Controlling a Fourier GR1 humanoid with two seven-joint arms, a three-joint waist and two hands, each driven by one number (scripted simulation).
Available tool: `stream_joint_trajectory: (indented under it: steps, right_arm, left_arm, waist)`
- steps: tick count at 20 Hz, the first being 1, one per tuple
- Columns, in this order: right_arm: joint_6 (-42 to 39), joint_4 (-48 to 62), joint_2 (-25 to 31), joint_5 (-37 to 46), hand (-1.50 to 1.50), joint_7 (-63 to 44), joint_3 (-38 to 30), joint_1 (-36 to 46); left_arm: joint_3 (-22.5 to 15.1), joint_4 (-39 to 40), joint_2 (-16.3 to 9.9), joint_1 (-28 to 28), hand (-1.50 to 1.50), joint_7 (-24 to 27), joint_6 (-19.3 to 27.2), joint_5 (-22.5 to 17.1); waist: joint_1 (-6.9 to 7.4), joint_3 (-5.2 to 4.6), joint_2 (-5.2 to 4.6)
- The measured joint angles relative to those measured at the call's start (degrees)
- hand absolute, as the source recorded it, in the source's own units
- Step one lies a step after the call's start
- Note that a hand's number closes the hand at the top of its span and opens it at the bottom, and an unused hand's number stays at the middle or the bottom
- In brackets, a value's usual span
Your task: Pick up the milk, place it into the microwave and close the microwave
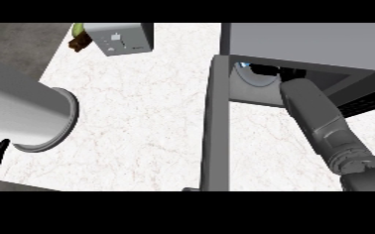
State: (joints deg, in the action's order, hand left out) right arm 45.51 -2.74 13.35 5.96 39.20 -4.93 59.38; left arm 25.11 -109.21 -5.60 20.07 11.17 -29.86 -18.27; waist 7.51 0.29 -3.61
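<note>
The right forearm [322, 121] is seen reaching from the lower right of the frame into the microwave [300, 44] at the upper right, whose door [218, 124] stands open, running down the middle of the frame. The right hand [267, 70] is only partly seen inside the cavity, under the top edge; whether it is clenched, released or grasping something cannot be told. A pale, bluish-white shape, judged to be the milk [250, 77], lies just inside the opening, beside that hand. The task is therefore judged to be well along: the milk appears to be in or entering the microwave, while the release, the arm's withdrawal and the closing of the door are left. A large pale grey cylinder on the worktop fills the left edge; of the left hand [4, 151] only a dark sliver is shown, so its state cannot be told. A toaster [124, 37] stands on the worktop [139, 104] at the upper left, with a brown and green item [79, 38] beside it. Small marks are seen on the toaster's face, but no writing or brand can be read anywhere.
</note>
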Motion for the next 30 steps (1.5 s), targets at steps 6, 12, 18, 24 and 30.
stream_joint_trajectory:
  steps: [6, 12, 18, 24, 30]
  right_arm:
    - [1.29, 0.14, -0.49, 1.32, -1.50, -0.67, 1.12, 0.08]
    - [2.70, -0.18, -1.13, 2.36, -1.50, -1.18, 1.84, 0.89]
    - [2.65, 0.31, -1.88, 3.42, -1.50, -1.50, 2.57, 1.30]
    - [2.59, 0.64, -3.09, 4.14, -1.50, -1.96, 2.96, 1.42]
    - [1.96, -0.17, -4.03, 3.90, -1.50, -1.40, 2.46, 0.62]
  left_arm:
    - [-0.20, 1.10, -0.25, -1.19, -1.50, 0.10, 0.26, 0.89]
    - [-0.45, 2.24, -0.63, -2.53, -1.50, 0.15, 0.38, 1.67]
    - [-0.77, 3.75, -0.85, -3.72, -1.50, 0.58, 0.24, 2.34]
    - [-0.68, 5.59, -0.95, -3.92, -1.50, 1.84, -0.53, 2.62]
    - [0.11, 6.49, -1.18, -3.80, -1.50, 3.15, -0.92, 2.68]
  waist:
    - [0.50, 0.03, -0.11]
    - [0.63, 0.01, -0.17]
    - [0.40, -0.01, -0.17]
    - [0.22, -0.03, -0.03]
    - [-0.64, -0.03, 0.46]
